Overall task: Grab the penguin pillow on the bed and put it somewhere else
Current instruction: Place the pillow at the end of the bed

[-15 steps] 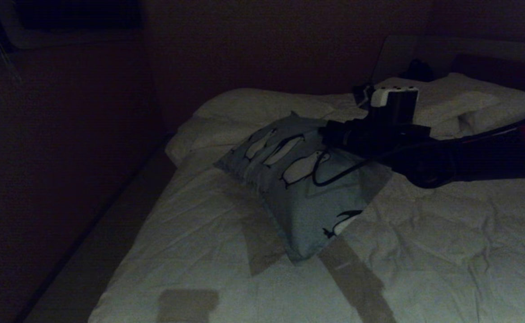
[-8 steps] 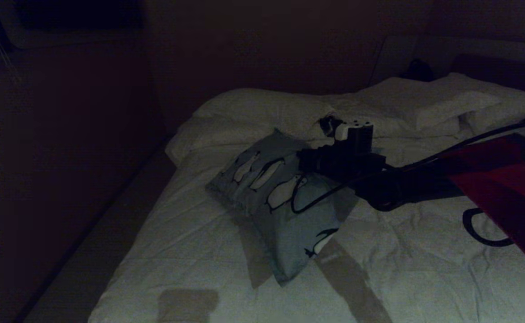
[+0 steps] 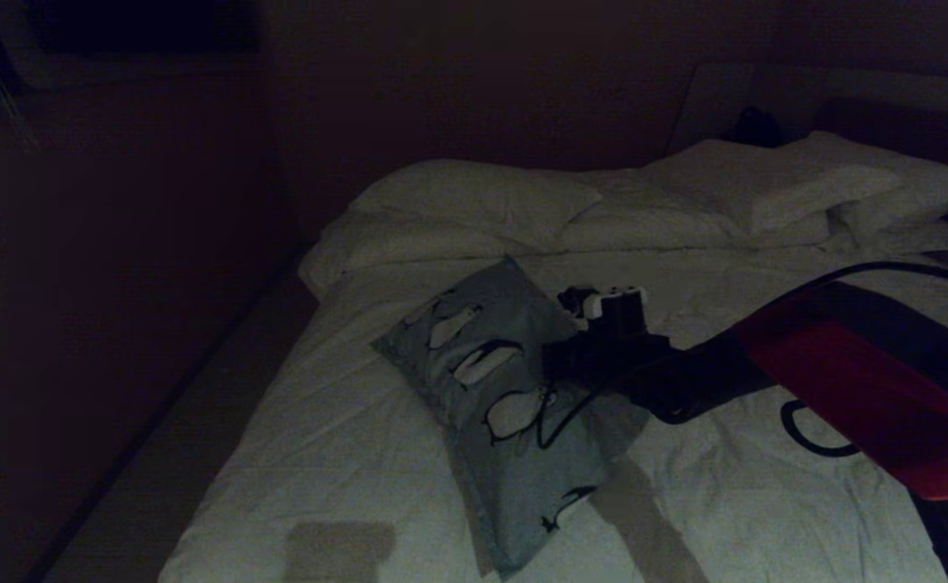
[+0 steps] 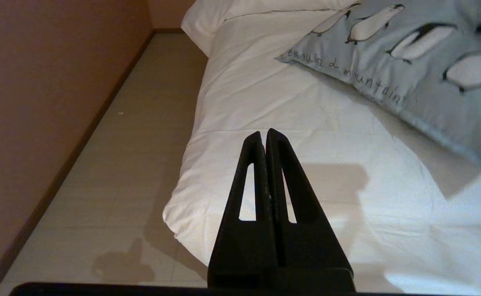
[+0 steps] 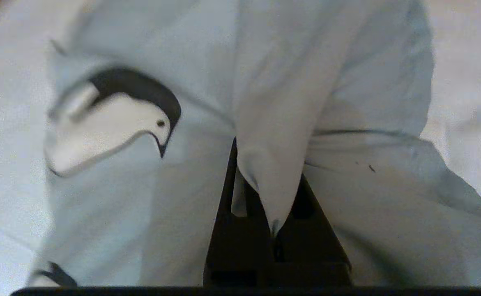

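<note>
The penguin pillow, pale blue-grey with black-and-white penguins, lies slanted on the left half of the bed. My right gripper reaches in from the right and is shut on a bunched fold of the penguin pillow. In the right wrist view the fabric covers the tips of the right gripper. My left gripper is shut and holds nothing. It hovers near the bed's corner, with the penguin pillow well beyond it. It is outside the head view.
Several plain white pillows lie along the head of the bed under a dark headboard. A strip of pale floor runs between the bed's left side and a brown wall.
My right arm has come down toward the bed. The penguin pillow has come with it and now lies flatter on the bed.
</note>
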Robot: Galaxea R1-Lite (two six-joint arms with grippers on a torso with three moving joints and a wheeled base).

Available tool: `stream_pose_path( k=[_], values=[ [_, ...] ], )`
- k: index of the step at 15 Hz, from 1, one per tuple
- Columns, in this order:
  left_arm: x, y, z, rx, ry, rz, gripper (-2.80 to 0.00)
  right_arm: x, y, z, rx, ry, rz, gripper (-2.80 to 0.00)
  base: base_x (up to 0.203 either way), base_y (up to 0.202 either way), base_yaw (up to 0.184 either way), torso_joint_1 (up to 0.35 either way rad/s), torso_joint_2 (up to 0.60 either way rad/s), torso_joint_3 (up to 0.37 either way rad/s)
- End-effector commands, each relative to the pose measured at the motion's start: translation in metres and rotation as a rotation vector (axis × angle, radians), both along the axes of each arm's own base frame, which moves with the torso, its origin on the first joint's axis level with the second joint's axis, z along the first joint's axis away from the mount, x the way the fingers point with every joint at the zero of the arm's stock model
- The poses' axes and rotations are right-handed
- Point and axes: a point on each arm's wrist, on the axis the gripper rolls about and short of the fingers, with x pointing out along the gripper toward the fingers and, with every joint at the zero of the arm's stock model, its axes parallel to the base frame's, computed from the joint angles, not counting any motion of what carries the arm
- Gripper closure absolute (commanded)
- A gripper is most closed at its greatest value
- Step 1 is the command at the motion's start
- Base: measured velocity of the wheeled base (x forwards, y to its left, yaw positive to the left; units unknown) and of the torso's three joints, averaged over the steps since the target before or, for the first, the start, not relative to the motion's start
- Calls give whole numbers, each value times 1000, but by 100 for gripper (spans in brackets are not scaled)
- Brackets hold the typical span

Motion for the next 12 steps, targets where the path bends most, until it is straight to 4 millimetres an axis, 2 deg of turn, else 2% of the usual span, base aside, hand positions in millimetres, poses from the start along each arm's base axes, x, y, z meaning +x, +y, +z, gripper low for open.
stream_pose_path(
  k=[1,2,3,4,7,12],
  values=[
    [0,0,0,0,0,1,0,-5,-4,-14,-38,38,6,0,0,0,0,0,0,0],
    [0,0,0,0,-1,1,0,-7,-6,-18,-43,52,3,0,0,0,0,0,0,0],
    [0,0,0,0,1,1,0,-8,-9,-19,-44,55,-2,-41,0,0,0,0,0,0],
    [0,0,0,0,-1,1,0,-7,-10,-17,-40,45,-6,-280,0,0,0,0,0,0],
    [0,0,0,0,-1,1,0,-17,-17,5,-27,19,-10,-280,0,0,0,0,0,0],
    [0,0,0,0,-1,1,0,-50,-32,75,30,-96,-10,-280,0,0,0,0,0,0]
  ],
)
